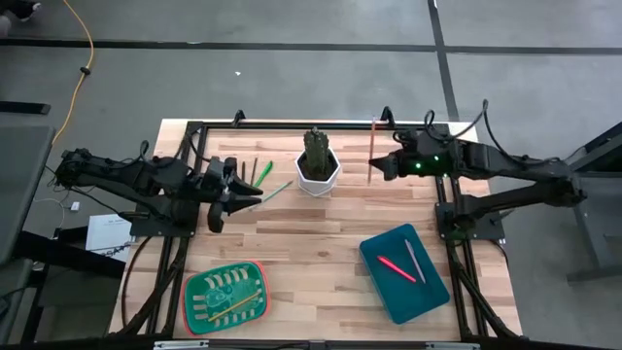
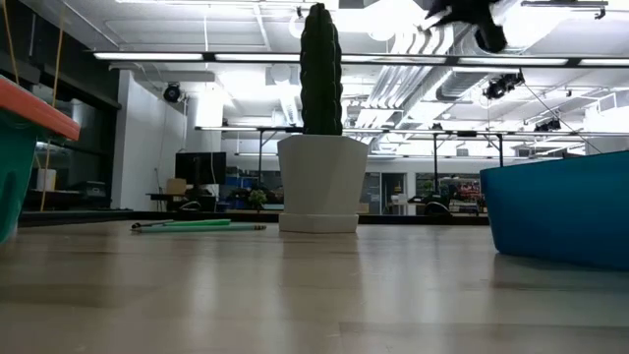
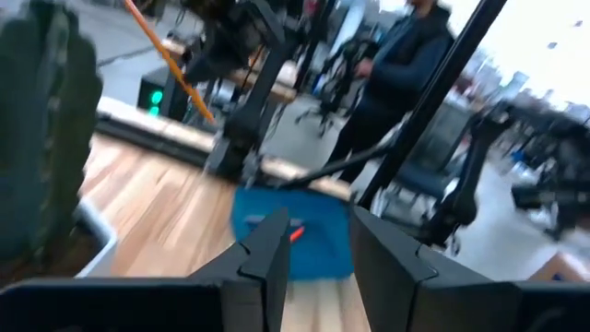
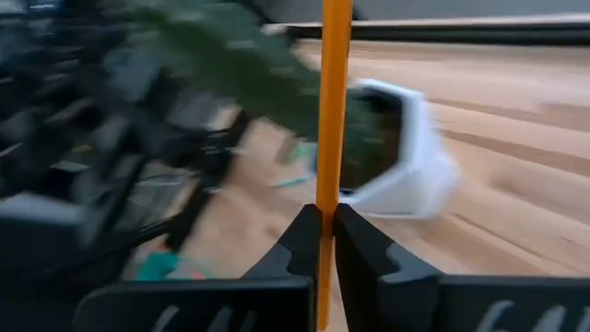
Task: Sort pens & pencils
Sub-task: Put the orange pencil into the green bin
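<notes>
The wooden surface (image 1: pixel 321 243) carries everything, and its layout reads as a sorting station: unsorted sticks at the far left, two containers along the near edge.

The right arm reaches in from the right, its right end effector (image 1: pixel 374 167) raised above the far part of the surface, just right of the cactus pot. It is clenched on an orange pencil (image 4: pixel 332 111), which stands upright between the fingers; gripped low on its shaft, most of its length rises clear above the jaws. Judging by that, it is being carried to a container rather than set down here.

The left arm comes in from the left, its left end effector (image 1: pixel 222 194) hanging over the far-left area with the fingers parted and nothing between them, beside the remaining sticks, probably placed there to take one next.

The blue bin (image 1: pixel 403 272) sits near right and holds a pink-red pen (image 1: pixel 397 268) and a pale grey pen (image 1: pixel 414 259), so it seems to be the pens' place. The green tray (image 1: pixel 225 297), near left, holds a yellowish pencil (image 1: pixel 229 304), which suggests it is for the pencils; the carried pencil is thus well apart from where it likely belongs.

The white pot with a cactus (image 1: pixel 317 165) stands at far centre, between the two arms, an obstacle for any crossing move.

Smallest are the loose sticks: a bright green pen (image 1: pixel 263 174), a pale green one (image 1: pixel 277 191) and slim dark pencils (image 1: pixel 248 171), lying together just beyond the left end effector, the pale green one reaching to its right.
</notes>
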Controlling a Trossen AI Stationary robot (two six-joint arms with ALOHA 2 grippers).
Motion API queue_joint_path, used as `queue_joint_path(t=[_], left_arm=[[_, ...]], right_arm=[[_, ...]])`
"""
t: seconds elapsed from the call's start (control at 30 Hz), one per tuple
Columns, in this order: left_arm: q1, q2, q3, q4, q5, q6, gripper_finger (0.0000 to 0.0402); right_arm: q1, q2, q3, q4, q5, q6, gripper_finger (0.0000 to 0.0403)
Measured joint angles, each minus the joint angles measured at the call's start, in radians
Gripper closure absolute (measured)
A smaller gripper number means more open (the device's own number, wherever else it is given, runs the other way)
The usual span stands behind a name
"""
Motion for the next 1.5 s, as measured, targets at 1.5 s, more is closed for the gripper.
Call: queue_joint_path(t=[1.5], left_arm=[[0.0, 0.415, 0.0, 0.605, -0.002, -0.166, 0.0302]], right_arm=[[0.281, 0.374, 0.0, 0.78, -0.327, -0.235, 0.0398]])
